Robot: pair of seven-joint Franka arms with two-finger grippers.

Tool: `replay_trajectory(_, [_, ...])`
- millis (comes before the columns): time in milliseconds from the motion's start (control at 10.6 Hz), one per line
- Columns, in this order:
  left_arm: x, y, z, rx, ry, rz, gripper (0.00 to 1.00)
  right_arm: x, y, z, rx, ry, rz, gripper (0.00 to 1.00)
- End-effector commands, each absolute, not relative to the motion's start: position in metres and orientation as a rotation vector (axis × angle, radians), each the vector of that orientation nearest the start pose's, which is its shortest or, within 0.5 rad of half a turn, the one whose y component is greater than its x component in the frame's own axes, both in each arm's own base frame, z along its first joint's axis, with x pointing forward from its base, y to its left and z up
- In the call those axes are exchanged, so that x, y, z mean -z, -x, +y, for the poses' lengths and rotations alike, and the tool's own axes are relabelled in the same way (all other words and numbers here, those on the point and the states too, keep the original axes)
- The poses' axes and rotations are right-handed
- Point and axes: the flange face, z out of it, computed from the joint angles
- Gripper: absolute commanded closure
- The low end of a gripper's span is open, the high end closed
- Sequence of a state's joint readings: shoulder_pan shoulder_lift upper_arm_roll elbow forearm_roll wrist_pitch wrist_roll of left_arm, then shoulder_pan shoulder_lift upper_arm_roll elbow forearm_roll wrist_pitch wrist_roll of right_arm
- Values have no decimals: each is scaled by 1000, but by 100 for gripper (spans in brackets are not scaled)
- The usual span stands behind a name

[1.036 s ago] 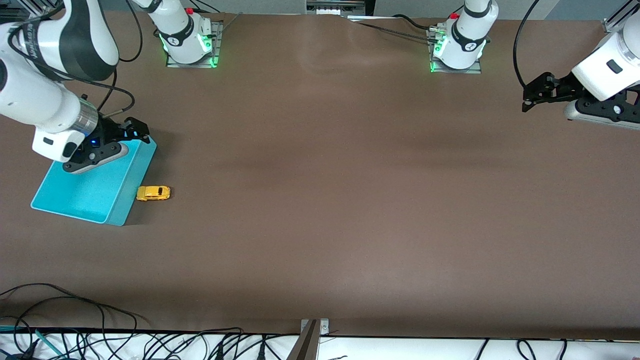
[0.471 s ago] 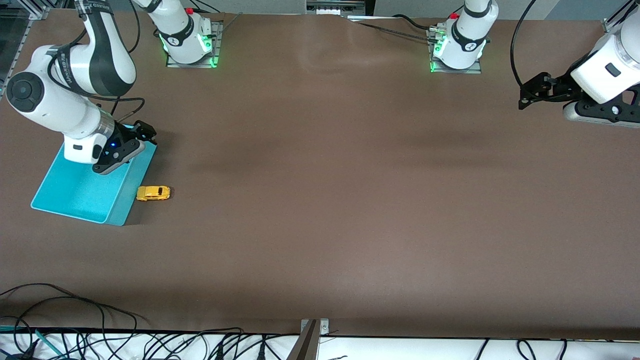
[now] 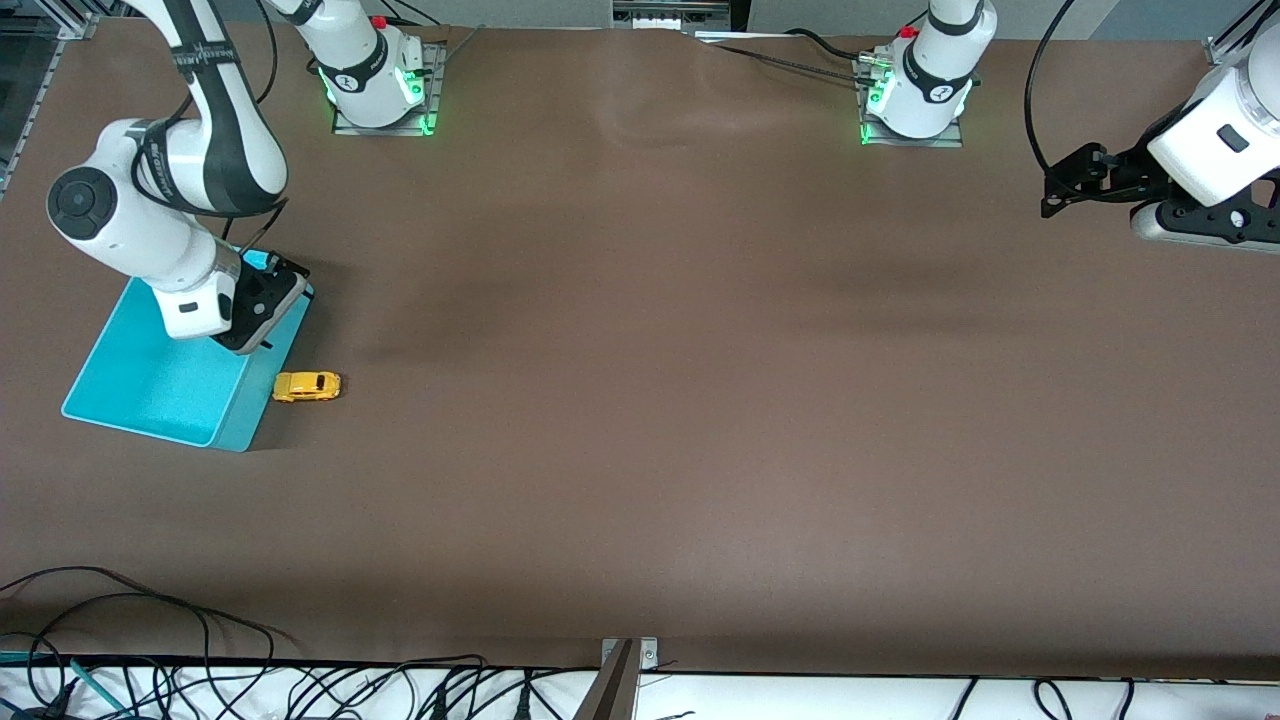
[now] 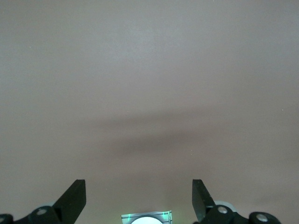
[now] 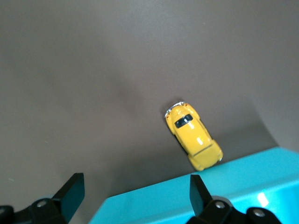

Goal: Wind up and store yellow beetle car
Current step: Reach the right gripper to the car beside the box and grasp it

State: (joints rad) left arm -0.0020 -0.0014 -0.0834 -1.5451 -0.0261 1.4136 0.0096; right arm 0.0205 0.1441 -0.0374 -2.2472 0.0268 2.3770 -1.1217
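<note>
- yellow beetle car: lower left of the front view, on its wheels on the bare brown table, just beside the turquoise bin, on the bin's side toward the left arm's end. Right wrist view has it mid-frame, at the bin's edge, touching or a hair apart – can't tell.
- Turquoise bin: nothing visible inside; car not stored.
- right gripper: left of the front view, over the bin's corner that's farther from the front cam, close to the car but not on it. Fingers spread wide, nothing between them.
- left gripper: upper right of the front view, over bare table at its own end, well apart from car and bin. Released too, fingers wide, holding nothing. This arm waits.
- Progress, judged: near zero. Car untouched on the table, no grasp, wind-up not begun as far as frames show.
- Left to do, prob.: grasp the car, wind it (likely roll it back on the table or use both grippers – can't tell which), then drop it in the bin.
</note>
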Motion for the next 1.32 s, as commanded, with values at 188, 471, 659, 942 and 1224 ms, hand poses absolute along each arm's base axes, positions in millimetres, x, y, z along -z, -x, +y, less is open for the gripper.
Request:
replay_trajectory(188, [-641, -535, -53, -182, 3157, 146, 0, -252, -551, -21, 93, 2440, -2048, 0])
replay_trajectory(471, [-641, -535, -52, -181, 3151, 147, 0, -227, -557, -30, 144, 2323, -2243, 0])
replay_trajectory(659, [-641, -535, -52, -181, 3151, 147, 0, -213, -560, -32, 162, 2284, -2307, 0])
replay_trajectory(942, [-640, -536, -51, -183, 3150, 145, 0, -199, -560, -32, 162, 2229, -2372, 0])
replay_trajectory(1224, [-640, -536, -51, -183, 3150, 145, 0, -195, -568, -32, 163, 2171, -2432, 2])
